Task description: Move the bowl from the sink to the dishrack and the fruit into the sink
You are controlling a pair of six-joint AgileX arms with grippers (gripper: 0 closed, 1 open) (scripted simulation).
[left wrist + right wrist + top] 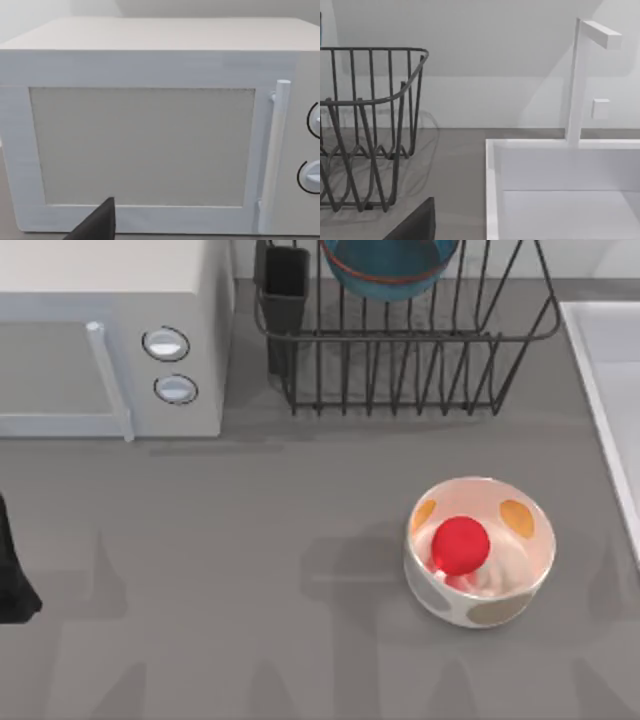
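Note:
The teal-blue bowl (pixel 390 265) with its thin red-orange line rests in the black wire dishrack (pixel 420 370) at the back of the table. The red fruit (pixel 460 545) lies inside a white spotted bowl (pixel 480 550) in front of the rack. The pale sink (pixel 600 370) runs along the table's right edge, and its raised rim (pixel 492 190) also appears in the right wrist view. A dark part of my left arm (pixel 12 580) sits at the table's left edge. A dark piece of my left gripper (pixel 97 225) faces the microwave-like box. A dark piece of my right gripper (pixel 415 222) hangs between rack and sink.
A white microwave-like box (pixel 110 340) with two round knobs stands at the back left. A dark square utensil cup (pixel 285 285) sits at the rack's left corner. A white tap (pixel 580 80) rises behind the sink. Open grey tabletop lies across the front and middle.

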